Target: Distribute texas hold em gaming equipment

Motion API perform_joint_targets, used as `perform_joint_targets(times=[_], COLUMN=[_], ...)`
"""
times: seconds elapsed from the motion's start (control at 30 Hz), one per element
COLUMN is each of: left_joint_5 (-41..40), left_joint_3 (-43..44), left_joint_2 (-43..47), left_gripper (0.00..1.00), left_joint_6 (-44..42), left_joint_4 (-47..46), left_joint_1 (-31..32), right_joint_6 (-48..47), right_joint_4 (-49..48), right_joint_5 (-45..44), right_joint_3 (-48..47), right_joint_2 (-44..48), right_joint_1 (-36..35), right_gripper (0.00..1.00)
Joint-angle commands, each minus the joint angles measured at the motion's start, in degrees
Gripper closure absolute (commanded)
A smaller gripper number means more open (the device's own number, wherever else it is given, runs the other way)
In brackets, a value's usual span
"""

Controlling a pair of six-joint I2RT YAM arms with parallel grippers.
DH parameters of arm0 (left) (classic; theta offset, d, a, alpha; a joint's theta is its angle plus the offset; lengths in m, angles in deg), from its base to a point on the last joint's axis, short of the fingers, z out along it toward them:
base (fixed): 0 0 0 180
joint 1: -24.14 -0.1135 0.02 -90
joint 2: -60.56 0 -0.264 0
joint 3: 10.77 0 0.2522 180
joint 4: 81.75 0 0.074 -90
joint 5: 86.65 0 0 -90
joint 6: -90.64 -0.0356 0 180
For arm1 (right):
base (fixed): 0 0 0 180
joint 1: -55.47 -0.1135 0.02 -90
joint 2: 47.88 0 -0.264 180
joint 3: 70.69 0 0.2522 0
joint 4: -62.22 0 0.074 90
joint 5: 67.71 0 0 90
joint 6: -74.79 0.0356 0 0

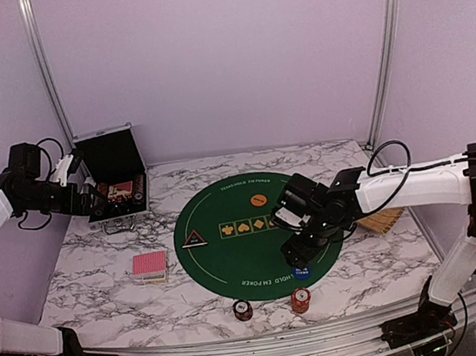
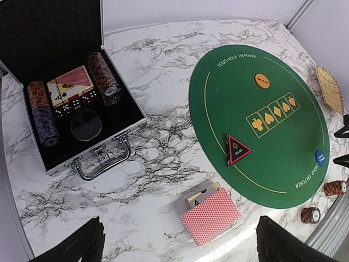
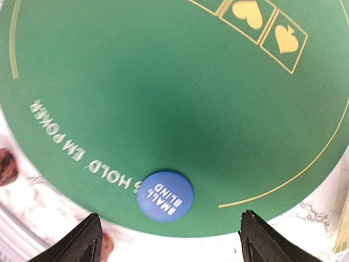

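Observation:
A blue round button (image 3: pixel 164 196) marked SMALL BLIND lies flat on the green mat (image 3: pixel 163 93) near its front edge. My right gripper (image 3: pixel 169 240) hovers just above it, open, with nothing between the fingers. The orange button (image 1: pixel 257 199) and the black triangular marker (image 1: pixel 194 240) also rest on the mat. A pink-red-backed deck of cards (image 2: pixel 211 216) lies on the marble left of the mat. Two short chip stacks (image 1: pixel 243 309) (image 1: pixel 301 300) stand near the table's front edge. My left gripper (image 2: pixel 180 245) is open and empty, high over the table's left side.
An open silver-edged black case (image 2: pixel 109 143) at the back left holds rows of chips, a second card deck and dice. A woven wooden piece (image 1: pixel 382 220) lies right of the mat. The right arm reaches across the mat's right half.

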State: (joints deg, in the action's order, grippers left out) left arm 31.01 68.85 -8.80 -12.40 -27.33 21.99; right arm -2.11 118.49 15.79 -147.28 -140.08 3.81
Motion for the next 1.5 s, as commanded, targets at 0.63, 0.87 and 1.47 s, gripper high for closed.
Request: perform_joint_targets(times=[0.63, 0.87, 1.47], left_joint_5=[0.7, 0.4, 0.2], left_joint_3=[2.5, 2.5, 3.0], left_joint_2=[0.5, 0.7, 0.3], left_gripper=[0.01, 0.01, 0.01], left_joint_6=[-0.5, -1.0, -1.2], left_joint_4=[2.2, 2.5, 2.9], left_joint_1=[-0.3, -0.3, -0.3], right_joint_6=[3.4, 3.3, 3.8], right_joint_4=[7.4, 4.6, 3.1], right_joint_5=[9.3, 8.7, 10.3], right_joint_3=[0.3, 1.6, 3.9], right_joint_2=[3.1, 1.2, 1.8], right_joint_1=[-12.3, -12.4, -12.4], right_gripper=[0.14, 0.23, 0.43])
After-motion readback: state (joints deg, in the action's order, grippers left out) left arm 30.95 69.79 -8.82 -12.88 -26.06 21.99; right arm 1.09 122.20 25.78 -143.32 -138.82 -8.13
